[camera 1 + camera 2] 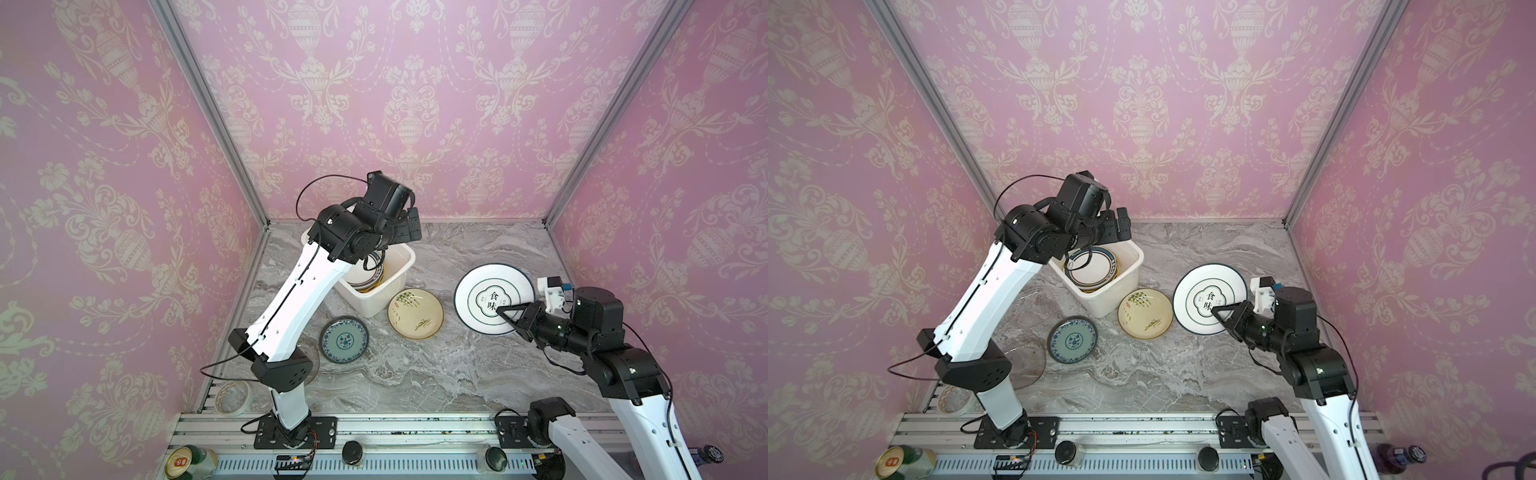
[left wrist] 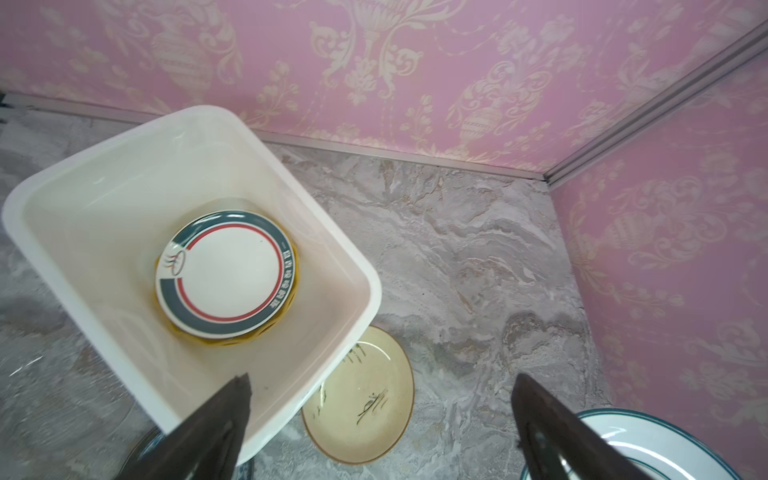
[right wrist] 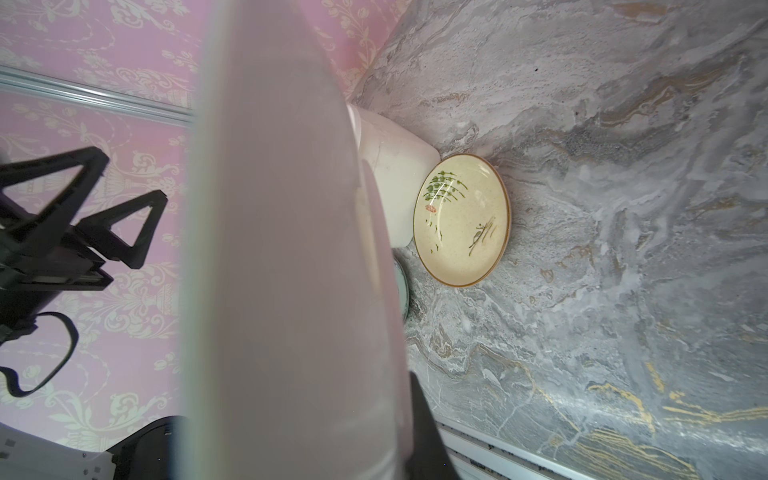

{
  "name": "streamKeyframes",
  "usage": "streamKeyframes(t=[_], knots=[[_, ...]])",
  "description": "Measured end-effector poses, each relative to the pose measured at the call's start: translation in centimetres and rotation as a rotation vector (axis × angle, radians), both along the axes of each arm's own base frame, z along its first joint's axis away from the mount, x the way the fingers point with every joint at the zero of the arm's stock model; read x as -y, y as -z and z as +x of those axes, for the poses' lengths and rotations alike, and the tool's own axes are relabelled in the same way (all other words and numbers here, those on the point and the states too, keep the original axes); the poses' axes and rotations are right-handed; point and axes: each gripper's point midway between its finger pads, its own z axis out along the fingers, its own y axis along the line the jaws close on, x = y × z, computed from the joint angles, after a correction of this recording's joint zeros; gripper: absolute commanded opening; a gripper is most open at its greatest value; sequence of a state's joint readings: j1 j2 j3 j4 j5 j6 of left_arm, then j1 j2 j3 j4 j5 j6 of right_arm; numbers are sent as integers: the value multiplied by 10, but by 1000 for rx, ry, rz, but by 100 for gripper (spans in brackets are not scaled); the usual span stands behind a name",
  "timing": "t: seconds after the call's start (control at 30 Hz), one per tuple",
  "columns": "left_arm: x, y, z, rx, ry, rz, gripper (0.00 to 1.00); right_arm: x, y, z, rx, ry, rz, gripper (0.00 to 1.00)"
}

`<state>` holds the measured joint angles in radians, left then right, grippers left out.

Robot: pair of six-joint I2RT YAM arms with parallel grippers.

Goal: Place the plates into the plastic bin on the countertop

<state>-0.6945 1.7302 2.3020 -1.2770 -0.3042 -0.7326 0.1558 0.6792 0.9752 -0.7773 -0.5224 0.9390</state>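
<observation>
The white plastic bin (image 1: 401, 261) (image 2: 104, 199) stands at the back left of the countertop (image 1: 415, 374). It holds stacked plates, topped by a white one with a dark blue and red rim (image 2: 226, 272) (image 1: 1092, 266). My left gripper (image 2: 382, 378) (image 1: 409, 230) hovers open and empty over the bin's near corner. My right gripper (image 1: 505, 309) (image 1: 1219, 309) is shut on the rim of a large white dark-rimmed plate (image 1: 490, 297) (image 3: 291, 249), held off the counter. A cream plate with green sprigs (image 1: 415, 313) (image 3: 461, 220) and a teal patterned plate (image 1: 344, 340) lie beside the bin.
A clear glass plate (image 1: 1025, 361) lies by the left arm's base, partly under it. A clear tape roll (image 1: 232, 397) sits at the front left corner. Aluminium rails (image 1: 415, 428) edge the front, with a can (image 1: 183, 461) beyond. Pink walls close three sides.
</observation>
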Motion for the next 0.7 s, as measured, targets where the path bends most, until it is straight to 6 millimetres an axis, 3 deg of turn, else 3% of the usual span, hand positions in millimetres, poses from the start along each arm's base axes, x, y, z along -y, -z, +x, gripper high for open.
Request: streamKeyframes(t=[0.2, 0.3, 0.47, 0.57, 0.7], knots=[[-97, 32, -35, -97, -259, -23, 99, -15, -27, 20, 20, -23, 14, 0], [-132, 43, -56, -101, -334, -57, 99, -24, -39, 33, 28, -22, 20, 0], [-157, 54, -71, -100, -377, -98, 99, -48, -63, 52, 53, -40, 26, 0], [-161, 73, -66, -150, -379, -94, 99, -68, -74, 63, 71, -59, 24, 0], [-166, 102, -52, -223, -393, -88, 99, -104, -73, 82, 55, -86, 12, 0]])
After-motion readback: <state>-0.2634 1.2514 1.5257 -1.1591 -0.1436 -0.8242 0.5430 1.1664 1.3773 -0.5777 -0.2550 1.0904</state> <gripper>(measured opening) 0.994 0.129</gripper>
